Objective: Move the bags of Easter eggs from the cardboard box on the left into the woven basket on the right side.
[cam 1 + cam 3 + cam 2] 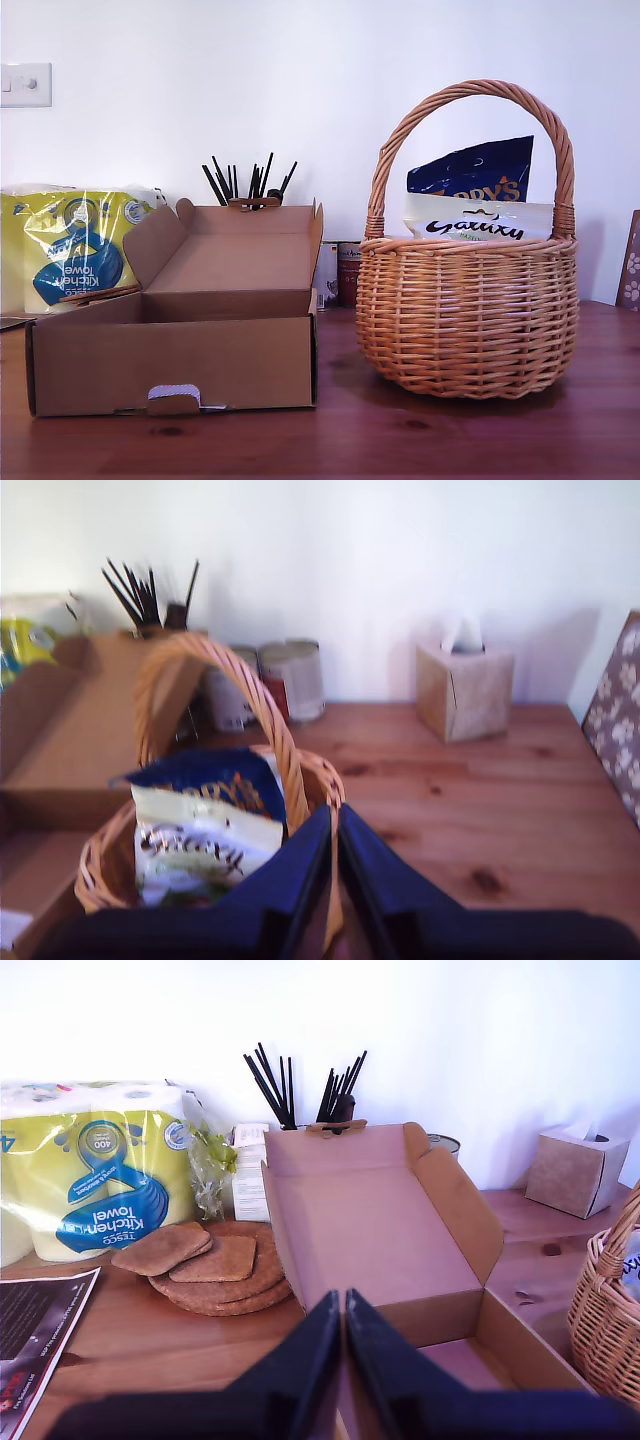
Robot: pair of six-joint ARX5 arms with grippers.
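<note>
The woven basket (468,310) stands at the right of the exterior view on the desk (400,440), and two pouches stand upright inside it: the cream bag (480,220) in front and the dark blue bag (475,168) behind, both rising above the rim under the arched handle. The cardboard box (175,345) sits at the lower left of that view with its flap lid thrown back, and something white lies inside it near the front wall; my first wrist view looks into it and I see only brown board there, though my jaws cover the near part of the floor. I judge the task nearly or wholly done: two bags are in the basket, and a third, white-orange one may be the white thing in the box or lie low in the basket out of sight. My first gripper (344,1305) hangs over the box with its jaws pressed together on nothing; my second gripper (335,825) hangs over the basket's rim, jaws likewise closed and empty. As for writing, the cream bag reads "Galaxy" in dark script, the blue one shows gold letters ending "RY'S", and the yellow-blue pack (75,250) at the far left reads "Kitchen Towel", with "400" legible in my first wrist view
</note>
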